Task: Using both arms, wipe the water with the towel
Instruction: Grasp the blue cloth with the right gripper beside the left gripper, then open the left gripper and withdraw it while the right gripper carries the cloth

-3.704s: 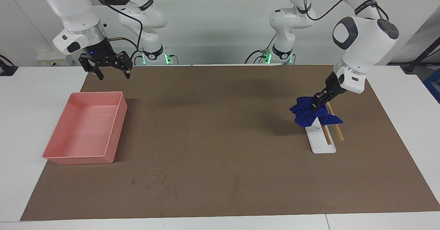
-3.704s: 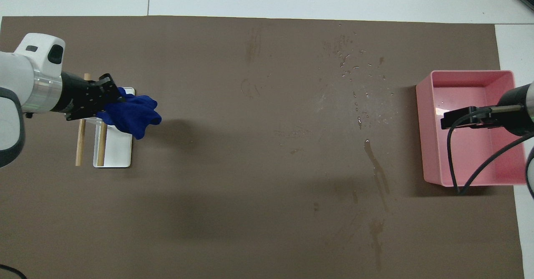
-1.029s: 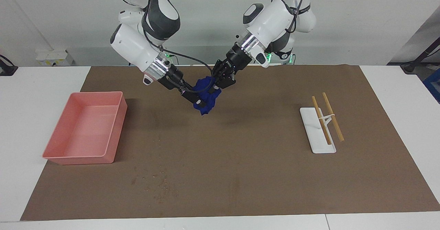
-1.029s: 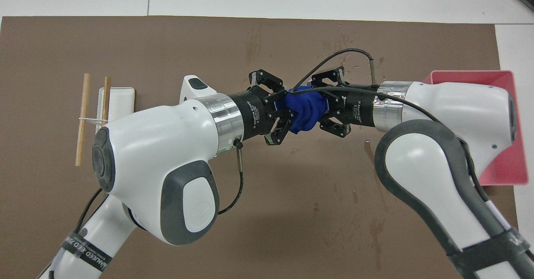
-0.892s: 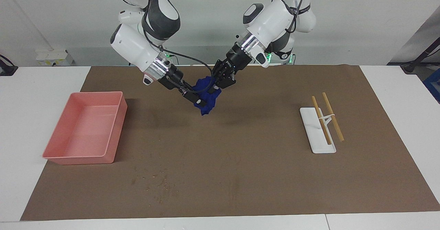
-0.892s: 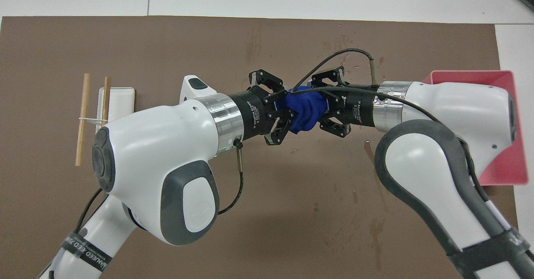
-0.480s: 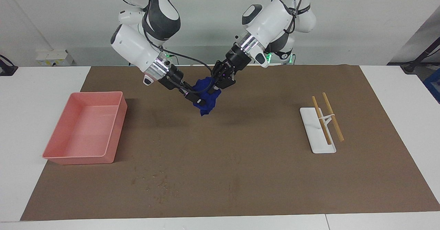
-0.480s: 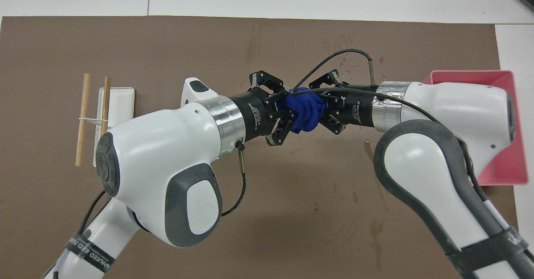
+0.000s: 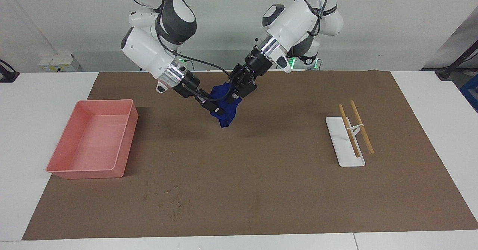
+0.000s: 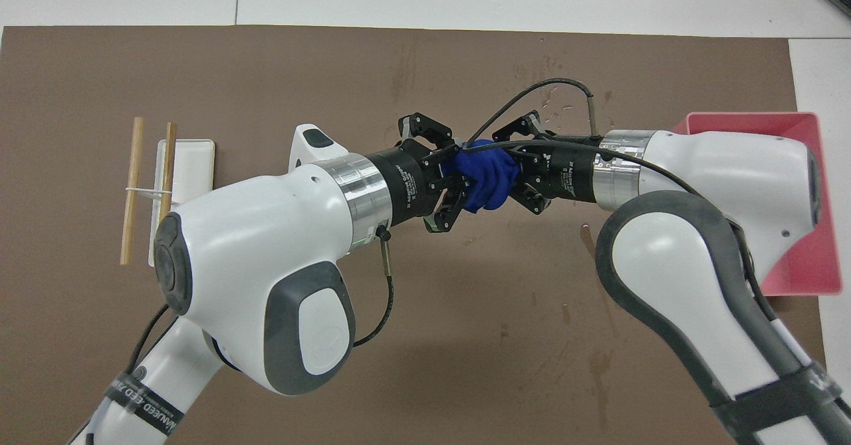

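1. Toward the right arm's end of the bench (image 9: pixel 37 93), well apart from the towel (image 9: pixel 226 117): a pink tray (image 9: pixel 86 174). Probably kept aside to leave the brown mat (image 9: pixel 261 175) free for wiping.
2. Reaching in from the tray's end, the right hand (image 9: pixel 214 106). Clamped on one side of the towel, apparently to take it over or share the load.
3. Held up over the mat between both hands, the towel itself, bunched into a lumpy wad with its lower tip hanging free. Not touching the mat. Likely gathered like this so that each arm has cloth to grip.
4. Meeting the towel from the other side, the left hand (image 9: pixel 239 89). Now opening to let go of the cloth, tilted down toward it, so the wad is left to the right hand.
5. Toward the left arm's end, well apart from the towel: a white rack (image 9: pixel 345 156) with two wooden sticks, bare of cloth.
6. Seen from overhead, small water drops (image 10: pixel 565 106) on the mat, just beside the towel toward the tray. Not yet wiped, by the look of it. Lowering the cloth onto them seems the next need.
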Tool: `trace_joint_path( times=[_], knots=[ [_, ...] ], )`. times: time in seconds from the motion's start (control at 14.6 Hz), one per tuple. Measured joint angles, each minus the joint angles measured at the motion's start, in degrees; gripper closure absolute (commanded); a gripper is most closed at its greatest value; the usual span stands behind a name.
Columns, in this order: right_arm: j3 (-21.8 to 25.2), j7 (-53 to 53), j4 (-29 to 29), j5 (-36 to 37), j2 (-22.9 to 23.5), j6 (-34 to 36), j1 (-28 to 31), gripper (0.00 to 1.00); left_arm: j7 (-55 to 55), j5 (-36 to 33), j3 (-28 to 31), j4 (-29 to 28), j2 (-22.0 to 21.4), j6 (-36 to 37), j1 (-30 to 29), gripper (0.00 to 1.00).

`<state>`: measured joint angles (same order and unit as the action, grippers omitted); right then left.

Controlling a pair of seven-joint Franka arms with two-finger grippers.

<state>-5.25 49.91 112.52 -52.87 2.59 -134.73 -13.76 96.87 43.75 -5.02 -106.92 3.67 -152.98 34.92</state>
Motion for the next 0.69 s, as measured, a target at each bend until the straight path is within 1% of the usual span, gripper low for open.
trace_joint_path(
  times=[0.07,0.14,0.27,0.34,0.41,0.55,0.69],
  knots=[
    [0.0,-0.6,0.0,0.0,0.1,0.0,0.0,1.0,-2.1,-1.4,0.3,0.0,0.0,0.7,-0.1,0.0],
    [0.0,-1.3,0.0,0.0,0.1,0.2,0.0,1.0,-4.2,-4.4,0.7,0.0,0.0,2.4,-0.4,0.0],
    [0.1,-3.4,0.0,0.3,0.1,1.3,0.3,1.0,-8.6,-13.1,1.0,0.4,-0.1,7.9,-3.0,0.0],
    [0.1,-5.4,0.0,1.7,0.1,2.5,0.6,1.0,-11.5,-17.6,1.1,1.0,-0.1,11.1,-4.8,0.0],
    [0.1,-7.4,0.0,5.0,0.2,4.0,1.1,1.0,-15.1,-21.7,1.2,1.7,-0.2,14.1,-6.6,0.0],
    [0.1,-11.1,0.0,11.5,0.2,7.0,2.3,1.0,-25.5,-26.3,1.4,2.4,-0.3,18.7,-10.1,0.0],
    [0.1,-17.9,-0.1,14.2,0.2,10.3,4.2,1.0,-40.1,-27.8,1.5,2.4,-0.5,22.9,-14.3,0.0]
  ],
)
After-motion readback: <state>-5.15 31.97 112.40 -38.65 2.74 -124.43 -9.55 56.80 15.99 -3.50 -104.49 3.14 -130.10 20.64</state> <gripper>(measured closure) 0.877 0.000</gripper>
